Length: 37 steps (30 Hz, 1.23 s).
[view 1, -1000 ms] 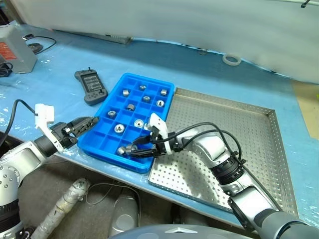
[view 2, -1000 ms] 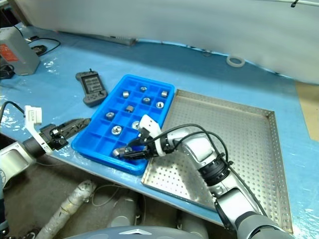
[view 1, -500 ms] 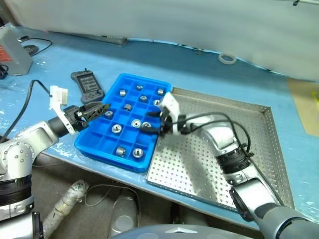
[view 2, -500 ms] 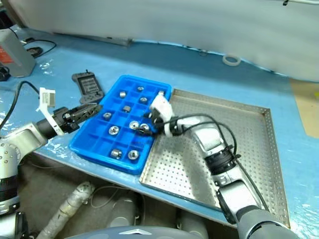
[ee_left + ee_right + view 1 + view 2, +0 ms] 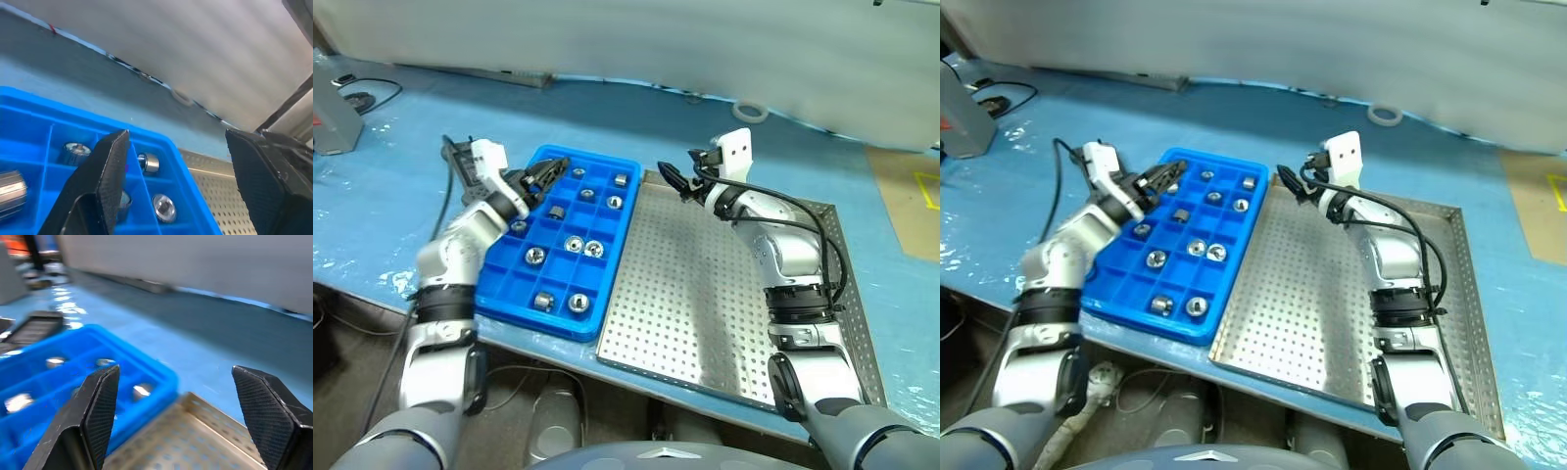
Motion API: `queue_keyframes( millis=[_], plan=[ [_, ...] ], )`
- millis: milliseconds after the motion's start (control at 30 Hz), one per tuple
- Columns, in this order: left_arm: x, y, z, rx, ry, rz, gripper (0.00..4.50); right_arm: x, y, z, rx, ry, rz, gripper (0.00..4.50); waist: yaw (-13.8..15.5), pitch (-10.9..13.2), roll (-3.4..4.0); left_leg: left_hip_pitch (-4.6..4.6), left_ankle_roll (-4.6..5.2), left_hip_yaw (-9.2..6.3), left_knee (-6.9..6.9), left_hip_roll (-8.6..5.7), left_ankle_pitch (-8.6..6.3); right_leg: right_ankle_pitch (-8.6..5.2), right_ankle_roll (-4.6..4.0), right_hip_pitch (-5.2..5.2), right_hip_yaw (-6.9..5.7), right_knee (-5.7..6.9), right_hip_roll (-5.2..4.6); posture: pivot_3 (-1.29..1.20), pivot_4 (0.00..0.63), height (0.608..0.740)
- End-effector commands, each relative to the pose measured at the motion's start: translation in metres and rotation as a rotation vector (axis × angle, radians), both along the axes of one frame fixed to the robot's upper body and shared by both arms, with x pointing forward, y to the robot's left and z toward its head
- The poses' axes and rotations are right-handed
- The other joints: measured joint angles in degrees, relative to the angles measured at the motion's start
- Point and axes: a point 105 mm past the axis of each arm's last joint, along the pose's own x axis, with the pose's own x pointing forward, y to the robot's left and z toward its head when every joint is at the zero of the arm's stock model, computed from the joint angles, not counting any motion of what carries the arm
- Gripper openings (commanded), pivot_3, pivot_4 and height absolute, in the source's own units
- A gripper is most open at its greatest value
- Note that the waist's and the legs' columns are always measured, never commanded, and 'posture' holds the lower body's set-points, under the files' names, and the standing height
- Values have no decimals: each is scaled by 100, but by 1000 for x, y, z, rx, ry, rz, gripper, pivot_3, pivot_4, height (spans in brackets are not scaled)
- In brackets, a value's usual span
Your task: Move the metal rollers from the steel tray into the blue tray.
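The steel tray fills the centre-right of the head view, and its perforated floor shows no part on it. The metal rollers sit in separate compartments of the blue tray, which lies left of centre, touching the steel tray's left rim. So the transfer step looks finished, or nearly; I see no roller left to pick.

The right gripper hangs above the upper left corner of the steel tray, fingers spread wide, nothing between them. The left gripper hangs over the upper left part of the blue tray, fingers also apart and empty, as the left wrist view confirms.

Next move, in my judgement: check the steel tray for any hidden roller, esp. under the right arm; if none, retract both arms w/o touching the blue tray.
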Motion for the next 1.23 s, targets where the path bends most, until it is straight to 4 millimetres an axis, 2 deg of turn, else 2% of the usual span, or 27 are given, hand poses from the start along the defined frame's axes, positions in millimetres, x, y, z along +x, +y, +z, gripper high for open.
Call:
queue_keyframes(
  millis=[33, 167, 500, 833, 1233],
  plan=[
    [10, -14, 18, -5, -80, -14, 3313, 3, -9, 20, 21, -82, -71, 3876, -64, 0, 0, -3, 1, 0, 1, 0, 0, 0, 0, 0, 0, -3, -1, -24, 150, 740],
    [13, -30, 22, -15, -111, -65, 3313, 4, -16, 23, 14, -104, -109, 3876, -140, 0, 0, -4, 17, 3, 1, 2, -9, 1, -1, -3, 0, -2, 0, -50, 150, 740],
    [17, -33, 23, -53, -108, -79, 3313, 2, -35, 15, 16, -87, -198, 3876, -199, 1, 2, -6, 47, 10, 8, 0, -26, 0, -5, -1, 0, -9, -5, -83, 150, 740],
    [14, -44, 22, -76, -104, -92, 3313, 6, -32, 11, 19, -70, -215, 3876, -197, 4, 6, -8, 51, 16, 13, 1, -28, 0, -6, 2, 0, -22, -9, -64, 150, 740],
    [12, -42, 15, -77, -82, -72, 3313, 7, -33, 5, 10, -46, -229, 3876, -196, 5, 8, -10, 55, 16, 12, 1, -31, 0, -6, 1, 0, -24, -9, -49, 150, 740]
  ],
)
